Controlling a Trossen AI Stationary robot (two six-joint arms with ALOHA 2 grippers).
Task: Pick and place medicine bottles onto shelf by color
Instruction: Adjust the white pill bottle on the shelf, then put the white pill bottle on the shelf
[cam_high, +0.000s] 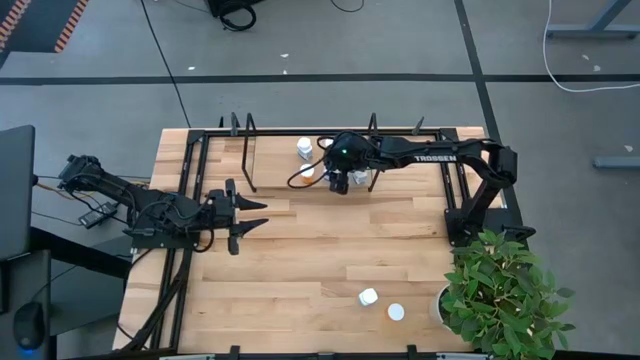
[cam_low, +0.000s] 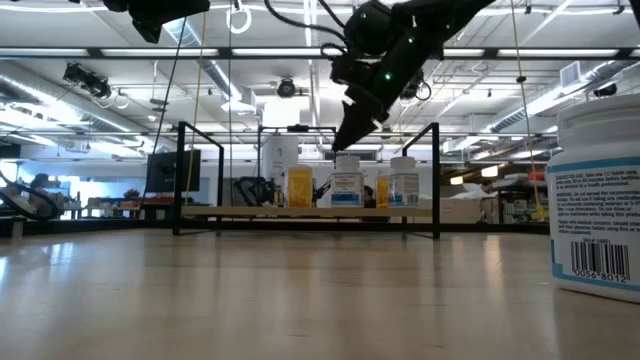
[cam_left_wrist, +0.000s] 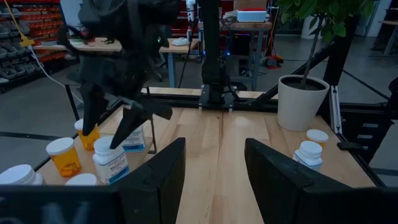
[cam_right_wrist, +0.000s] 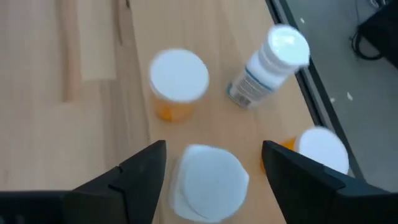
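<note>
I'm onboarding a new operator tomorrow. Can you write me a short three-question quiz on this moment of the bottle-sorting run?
1. True or false: the left gripper is holding a bottle.
2. Which is the right gripper doing? A) resting by the plant; B) open over a white-capped bottle on the shelf; C) carrying a bottle towards the left arm.
3. How many bottles stand off the shelf, near the potted plant, in the high view?

Key:
1. False: its fingers are open and empty, over the table's middle.
2. B: the fingers stand on either side of the cap.
3. Two: one bottle and another bottle.
</note>
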